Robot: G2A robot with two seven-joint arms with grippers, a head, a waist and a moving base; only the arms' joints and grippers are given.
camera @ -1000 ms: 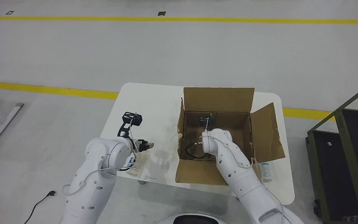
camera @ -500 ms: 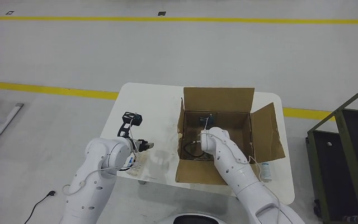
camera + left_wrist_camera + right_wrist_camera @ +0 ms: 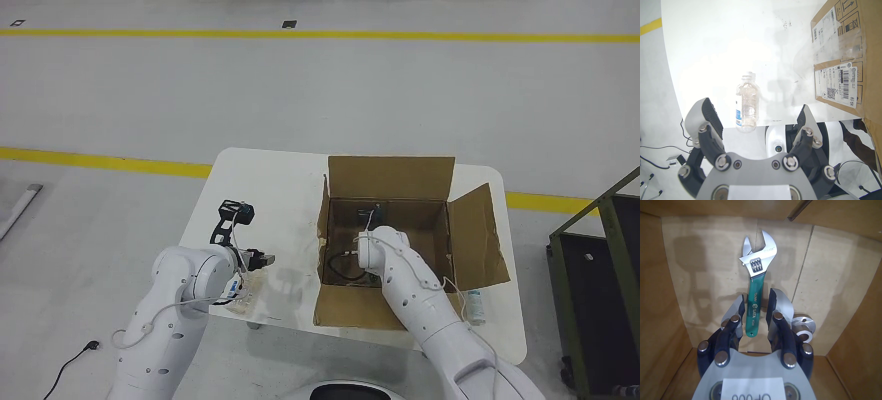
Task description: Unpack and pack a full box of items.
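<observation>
The cardboard box (image 3: 390,176) stands open on the white table (image 3: 270,170). My right gripper (image 3: 757,292) is down inside it, open, its fingers (image 3: 773,300) on either side of the green handle of an adjustable wrench (image 3: 756,262) lying on the box floor, with a small gap on each side. From above, that gripper (image 3: 368,215) is near the box's middle, toward its left side. My left gripper (image 3: 755,103) hangs open over a clear plastic bottle (image 3: 746,102) lying at the table's near edge, left of the box (image 3: 857,47). In the top view the left gripper (image 3: 262,259) sits above the bottle (image 3: 245,290).
A silvery metal flange (image 3: 803,327) lies in the box beside my right gripper, and a black cable (image 3: 343,270) curls at the box's left side. A black camera on my left wrist hangs over the table's left part. A small packet (image 3: 475,305) lies right of the box.
My right arm has shifted slightly to the left inside the box. The left arm and the bottle have not moved.
</observation>
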